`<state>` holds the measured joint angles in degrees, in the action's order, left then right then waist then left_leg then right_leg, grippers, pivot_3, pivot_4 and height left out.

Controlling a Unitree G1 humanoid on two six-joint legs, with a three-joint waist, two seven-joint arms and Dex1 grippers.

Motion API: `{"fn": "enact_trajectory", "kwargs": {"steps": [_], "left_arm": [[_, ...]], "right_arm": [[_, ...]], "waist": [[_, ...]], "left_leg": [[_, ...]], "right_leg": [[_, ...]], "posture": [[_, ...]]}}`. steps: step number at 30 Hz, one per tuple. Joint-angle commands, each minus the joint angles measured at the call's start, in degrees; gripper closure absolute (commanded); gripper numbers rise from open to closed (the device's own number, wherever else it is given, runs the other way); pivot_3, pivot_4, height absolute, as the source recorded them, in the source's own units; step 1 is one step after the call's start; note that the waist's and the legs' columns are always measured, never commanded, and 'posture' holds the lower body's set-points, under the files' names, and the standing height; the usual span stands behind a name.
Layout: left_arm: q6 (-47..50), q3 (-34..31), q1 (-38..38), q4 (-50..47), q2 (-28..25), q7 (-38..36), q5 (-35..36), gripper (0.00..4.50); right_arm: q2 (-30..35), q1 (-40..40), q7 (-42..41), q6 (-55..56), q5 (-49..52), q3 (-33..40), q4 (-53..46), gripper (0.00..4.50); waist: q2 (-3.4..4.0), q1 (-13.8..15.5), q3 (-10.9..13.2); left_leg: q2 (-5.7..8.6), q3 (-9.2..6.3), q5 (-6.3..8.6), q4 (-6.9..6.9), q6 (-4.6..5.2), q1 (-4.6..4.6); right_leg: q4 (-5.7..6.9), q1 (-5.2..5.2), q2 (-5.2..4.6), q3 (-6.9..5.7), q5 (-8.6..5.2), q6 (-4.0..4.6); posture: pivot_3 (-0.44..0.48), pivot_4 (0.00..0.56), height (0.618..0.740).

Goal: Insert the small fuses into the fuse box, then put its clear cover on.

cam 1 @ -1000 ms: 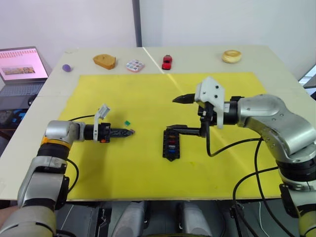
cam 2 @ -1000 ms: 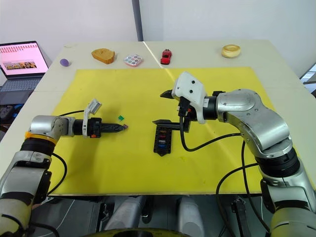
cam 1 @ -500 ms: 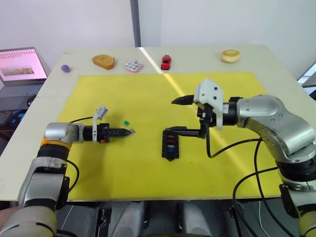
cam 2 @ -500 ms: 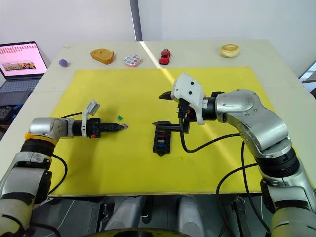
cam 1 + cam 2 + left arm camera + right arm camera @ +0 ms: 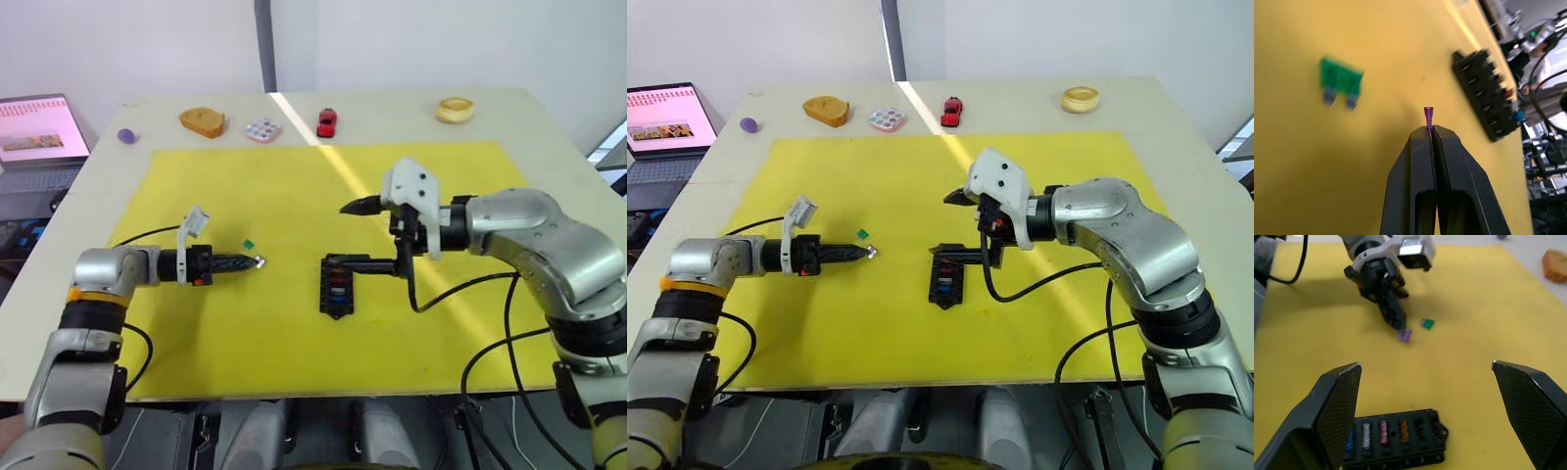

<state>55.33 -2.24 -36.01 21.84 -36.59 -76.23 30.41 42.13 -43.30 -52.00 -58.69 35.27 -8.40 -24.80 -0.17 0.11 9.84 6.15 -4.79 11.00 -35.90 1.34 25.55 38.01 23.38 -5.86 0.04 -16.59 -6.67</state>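
The black fuse box lies near the middle of the yellow mat, with several coloured fuses seated in its slots. My left gripper is shut on a small purple fuse, held just above the mat to the left of the box. A green fuse lies loose on the mat just beyond that gripper's tip. My right gripper is wide open above the far end of the fuse box; its fingers hang well above the box. The clear cover is not visible.
Along the table's far edge sit a purple ball, a brown block, a dotted disc, a red toy car and a round ring-shaped piece. A laptop stands off the table's left side.
The head view has shifted a little. My left gripper has just closed on the purple fuse at about the same spot beside the green fuse. The right gripper has stayed open over the box.
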Motion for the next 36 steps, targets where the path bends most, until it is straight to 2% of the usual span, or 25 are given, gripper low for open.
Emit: {"fn": "enact_trajectory", "kwargs": {"steps": [1,5,11,15,17,36], "left_arm": [[1.1,-6.6,-0.3,-14.1,0.3,1.5,8.1,4.47],[3.0,-8.0,-0.6,-24.2,0.8,3.6,13.6,4.47],[3.9,-8.8,-3.0,-31.9,3.2,8.5,20.6,4.47],[4.1,-8.9,-4.1,-33.3,4.3,11.6,23.4,4.50],[3.7,-8.6,-4.2,-33.3,4.2,12.2,23.8,4.50],[2.2,-7.3,-5.1,-32.2,3.7,13.3,24.9,4.50]], "right_arm": [[-2.3,-7.0,1.4,-17.8,10.7,5.6,2.9,0.00],[-5.2,-14.1,2.7,-27.7,16.6,11.1,9.3,0.00],[-6.2,-19.5,3.9,-30.4,18.2,12.9,14.7,0.00],[-7.6,-20.9,4.6,-31.6,19.8,13.4,14.7,1.13],[-8.2,-21.4,5.2,-32.2,20.3,13.9,15.0,2.18],[-10.5,-22.4,11.5,-33.8,27.4,16.1,16.4,2.18]], "waist": [[0.01,0.1,0.0],[0.01,0.2,0.0],[0.00,0.2,0.0],[0.01,0.0,0.0],[0.01,-0.3,0.0],[0.01,-0.8,0.0]], "left_leg": [[0.00,0.00,0.00,0.00,0.00,0.01],[0.03,-0.01,0.01,0.00,0.01,0.00],[0.04,0.01,0.01,0.00,0.01,-0.02],[0.03,0.02,0.00,0.04,0.00,-0.04],[0.03,0.03,-0.01,0.04,-0.01,-0.02],[0.04,0.02,-0.02,0.07,-0.02,-0.03]], "right_leg": [[0.00,0.00,0.00,0.00,0.00,0.00],[-0.04,-0.04,-0.02,0.00,0.00,0.00],[-0.05,-0.06,-0.02,-0.01,0.00,0.00],[-0.03,-0.04,0.00,-0.01,0.00,0.00],[-0.02,-0.02,0.00,-0.01,0.00,0.00],[-0.02,-0.02,0.01,-0.01,0.00,0.00]], "posture": [[0.000,0.150,0.740],[0.000,0.150,0.740],[0.000,0.150,0.740],[0.000,0.150,0.740],[0.000,0.150,0.740],[0.000,0.150,0.740]]}}
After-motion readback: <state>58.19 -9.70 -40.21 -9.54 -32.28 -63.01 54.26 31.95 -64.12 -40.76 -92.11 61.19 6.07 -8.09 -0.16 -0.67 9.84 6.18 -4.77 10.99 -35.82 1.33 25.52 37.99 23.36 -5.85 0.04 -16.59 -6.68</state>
